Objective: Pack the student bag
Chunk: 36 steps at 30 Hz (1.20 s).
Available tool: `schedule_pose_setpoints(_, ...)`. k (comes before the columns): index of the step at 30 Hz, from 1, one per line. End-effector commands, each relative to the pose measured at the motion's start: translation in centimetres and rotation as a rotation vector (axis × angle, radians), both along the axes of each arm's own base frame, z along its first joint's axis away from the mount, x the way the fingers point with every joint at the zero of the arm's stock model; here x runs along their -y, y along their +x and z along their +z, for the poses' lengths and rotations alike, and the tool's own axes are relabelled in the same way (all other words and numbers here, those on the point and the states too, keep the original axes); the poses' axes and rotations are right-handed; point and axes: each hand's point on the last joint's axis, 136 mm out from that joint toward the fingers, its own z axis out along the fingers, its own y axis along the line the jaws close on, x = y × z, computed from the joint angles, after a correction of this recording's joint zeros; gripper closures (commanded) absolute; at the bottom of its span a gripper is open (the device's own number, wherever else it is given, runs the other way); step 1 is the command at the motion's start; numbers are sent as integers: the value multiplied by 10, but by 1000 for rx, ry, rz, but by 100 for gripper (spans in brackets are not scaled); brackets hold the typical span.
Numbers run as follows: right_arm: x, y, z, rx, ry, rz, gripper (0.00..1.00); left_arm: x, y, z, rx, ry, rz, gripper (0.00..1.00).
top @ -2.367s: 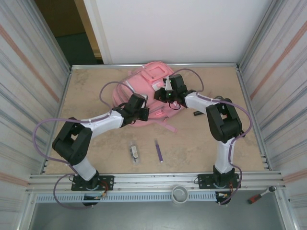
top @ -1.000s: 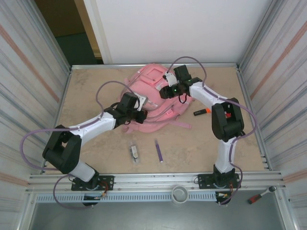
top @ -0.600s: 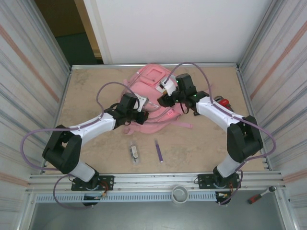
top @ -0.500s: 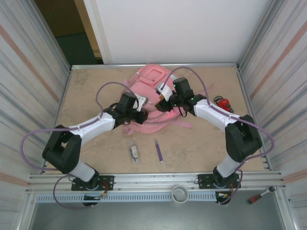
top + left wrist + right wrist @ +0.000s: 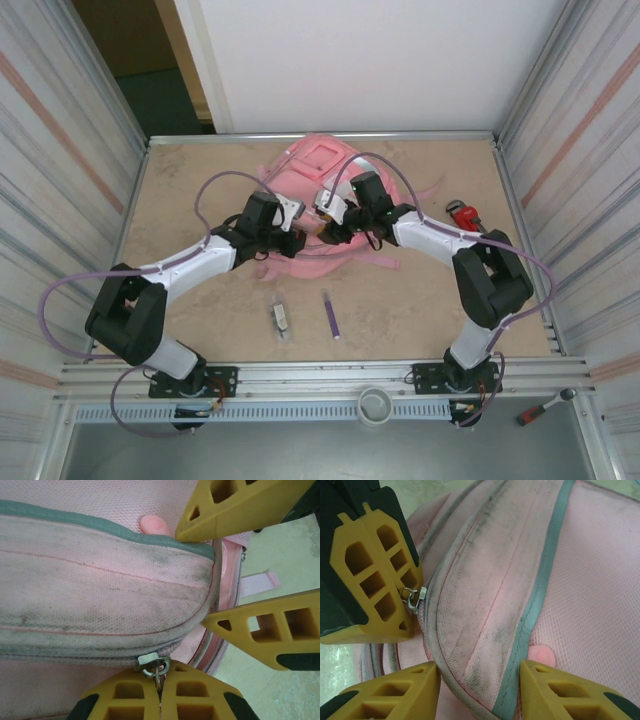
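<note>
The student bag [image 5: 318,160], a pink backpack, lies at the back middle of the table. My left gripper [image 5: 298,226] is over its near side. In the left wrist view the left gripper [image 5: 161,680] is shut on the metal zip pull [image 5: 156,664] of the pale, soiled front pocket [image 5: 100,595]. My right gripper [image 5: 330,228] meets it from the right. In the right wrist view the right gripper [image 5: 477,667] has its fingers pressed on both sides of the pocket's end, one on the zip seam and one on the grey-green trim [image 5: 535,595]. The zip pull [image 5: 412,600] shows beside the left fingers [image 5: 375,570].
A purple pen [image 5: 330,313] and a small grey item [image 5: 282,318] lie on the table in front of the bag. A red and black tool [image 5: 462,213] rests to the right. Pink straps [image 5: 372,261] trail toward the right. Metal walls close in both sides.
My right arm has moved nearer, from the bag's middle onto the front pocket, uncovering the red tool. The left gripper has stayed shut on the zip pull.
</note>
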Motion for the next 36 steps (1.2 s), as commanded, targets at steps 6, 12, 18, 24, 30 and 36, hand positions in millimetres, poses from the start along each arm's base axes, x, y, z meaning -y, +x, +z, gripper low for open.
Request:
schedule_pose_setpoints(6, -14, 9, -1, 141, -54, 6, 68, 9, -4, 29, 38, -72, -32, 100)
schedule_pose_setpoints(12, 0, 16, 4, 280, -114, -53, 93, 7, -5, 34, 36, -76, -19, 100)
schedule_pose_setpoints(18, 19, 17, 10, 366, -173, -85, 100, -7, -3, 35, 42, -42, 35, 100)
schedule_pose_setpoints(24, 44, 14, 4, 360, -223, -102, 100, -40, 8, 23, 39, 113, 161, 100)
schedule_pose_setpoints(30, 64, 14, 3, 359, -258, -119, 100, -65, 20, 18, 24, 166, 255, 100)
schedule_pose_setpoints(36, 80, 18, -1, 360, -311, -126, 100, -84, 31, 20, 7, 196, 319, 100)
